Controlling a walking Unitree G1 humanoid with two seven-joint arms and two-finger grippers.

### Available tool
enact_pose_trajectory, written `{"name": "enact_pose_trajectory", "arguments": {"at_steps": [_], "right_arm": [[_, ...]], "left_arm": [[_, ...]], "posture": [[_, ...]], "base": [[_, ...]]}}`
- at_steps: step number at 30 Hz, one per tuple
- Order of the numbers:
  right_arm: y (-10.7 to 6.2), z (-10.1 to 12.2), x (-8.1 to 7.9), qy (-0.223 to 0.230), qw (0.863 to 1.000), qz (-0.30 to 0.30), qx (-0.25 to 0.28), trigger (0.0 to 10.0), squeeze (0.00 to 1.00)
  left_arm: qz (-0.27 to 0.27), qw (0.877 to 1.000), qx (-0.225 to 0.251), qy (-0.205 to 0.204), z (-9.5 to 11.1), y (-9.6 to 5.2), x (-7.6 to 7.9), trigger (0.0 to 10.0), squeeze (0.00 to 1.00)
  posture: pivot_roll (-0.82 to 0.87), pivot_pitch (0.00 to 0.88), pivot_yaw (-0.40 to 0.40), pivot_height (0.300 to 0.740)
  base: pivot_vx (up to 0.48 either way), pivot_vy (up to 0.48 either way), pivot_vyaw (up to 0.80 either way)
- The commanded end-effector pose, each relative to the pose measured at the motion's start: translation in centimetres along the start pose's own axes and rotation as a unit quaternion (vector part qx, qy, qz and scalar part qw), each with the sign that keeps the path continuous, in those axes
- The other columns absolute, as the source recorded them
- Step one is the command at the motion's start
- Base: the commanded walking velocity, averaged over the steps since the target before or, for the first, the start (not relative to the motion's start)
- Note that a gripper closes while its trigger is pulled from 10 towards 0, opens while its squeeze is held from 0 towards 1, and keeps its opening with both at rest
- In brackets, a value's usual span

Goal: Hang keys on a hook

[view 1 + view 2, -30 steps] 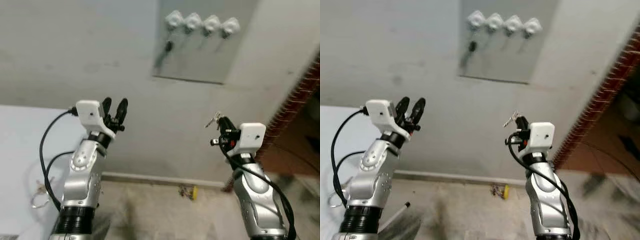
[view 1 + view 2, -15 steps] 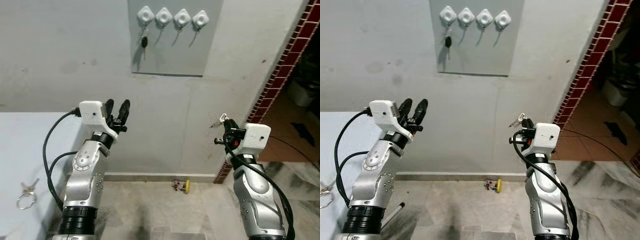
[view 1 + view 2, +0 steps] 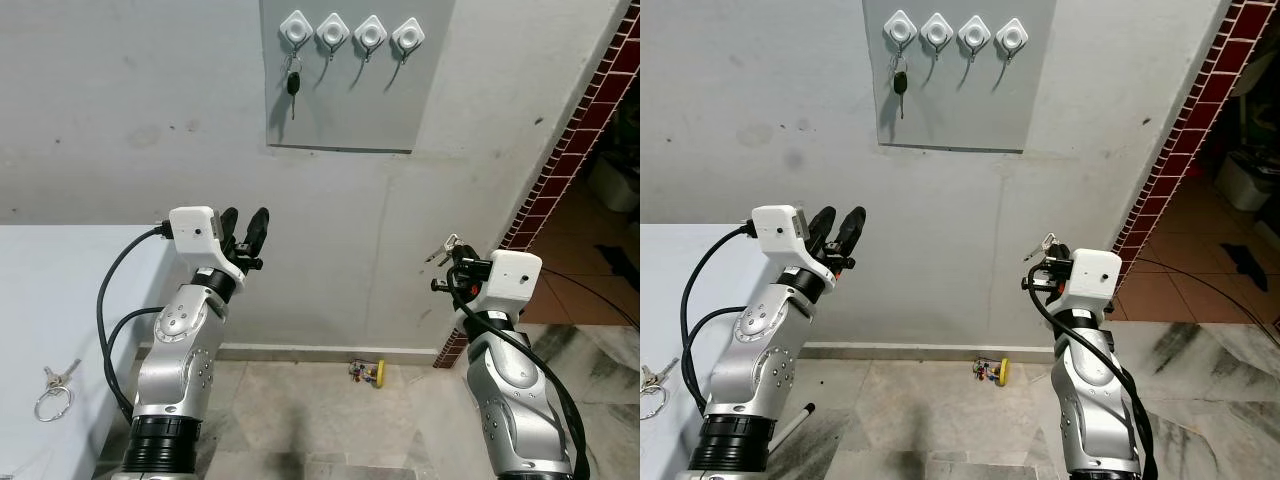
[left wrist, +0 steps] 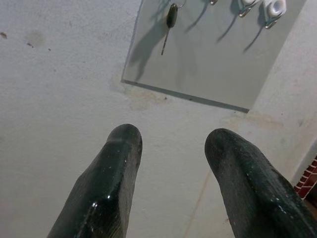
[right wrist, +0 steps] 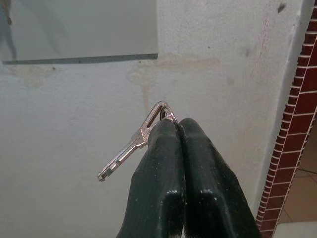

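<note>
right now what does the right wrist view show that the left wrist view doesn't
Right wrist view: the right hand shut on a silver metal key, its blade sticking out sideways, with a strip of dark red brick tiling at the edge.

Left wrist view: the left hand with its two black fingers apart and nothing between them, a dark-headed key hanging on the grey panel, and two white hooks beside it.

Both: the pale plastered wall and the lower edge of the grey rectangular wall panel.
</note>
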State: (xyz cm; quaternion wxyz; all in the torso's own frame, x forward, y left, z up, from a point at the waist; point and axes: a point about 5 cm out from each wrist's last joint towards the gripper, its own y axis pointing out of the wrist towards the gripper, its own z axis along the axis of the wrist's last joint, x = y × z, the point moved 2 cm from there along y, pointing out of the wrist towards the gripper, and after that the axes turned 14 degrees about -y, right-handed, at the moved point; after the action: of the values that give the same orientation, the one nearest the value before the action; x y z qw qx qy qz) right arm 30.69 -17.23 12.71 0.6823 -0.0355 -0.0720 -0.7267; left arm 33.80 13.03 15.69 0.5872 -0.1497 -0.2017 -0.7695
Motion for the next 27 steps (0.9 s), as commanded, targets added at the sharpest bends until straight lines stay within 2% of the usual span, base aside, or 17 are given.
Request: {"name": "enact_pose_trajectory", "arguments": {"at_steps": [1, 12, 23, 27], "right_arm": [[0.01, 0.67, 0.01, 0.001, 1.000, -0.004, 0.011, 10.0, 0.00], [-0.70, 0.46, 0.06, 0.010, 1.000, -0.018, 0.017, 10.0, 0.00], [-0.73, 0.61, 0.38, 0.004, 1.000, -0.016, 0.022, 10.0, 0.00], [-0.50, 0.84, 0.22, 0.003, 1.000, -0.010, 0.024, 10.0, 0.00]], "left_arm": [[-0.007, 1.000, -0.001, 0.006, 0.29, 0.02, 0.17, 10.0, 0.00], [-0.031, 0.999, -0.017, 0.014, 0.33, 0.65, 0.74, 10.0, 0.00], [-0.034, 0.999, -0.026, 0.005, -0.02, 0.79, 0.88, 10.0, 0.00], [-0.029, 0.999, -0.024, 0.005, 0.02, 0.67, 0.74, 10.0, 0.00]], "posture": [[-0.12, 0.000, -0.011, 0.740], [-0.15, 0.000, 0.037, 0.740], [-0.15, 0.000, 0.020, 0.740], [-0.14, 0.000, 0.007, 0.740]], "base": [[0.000, 0.000, 0.00], [0.000, 0.000, 0.00], [0.000, 0.000, 0.00], [0.389, 0.000, 0.00]]}}
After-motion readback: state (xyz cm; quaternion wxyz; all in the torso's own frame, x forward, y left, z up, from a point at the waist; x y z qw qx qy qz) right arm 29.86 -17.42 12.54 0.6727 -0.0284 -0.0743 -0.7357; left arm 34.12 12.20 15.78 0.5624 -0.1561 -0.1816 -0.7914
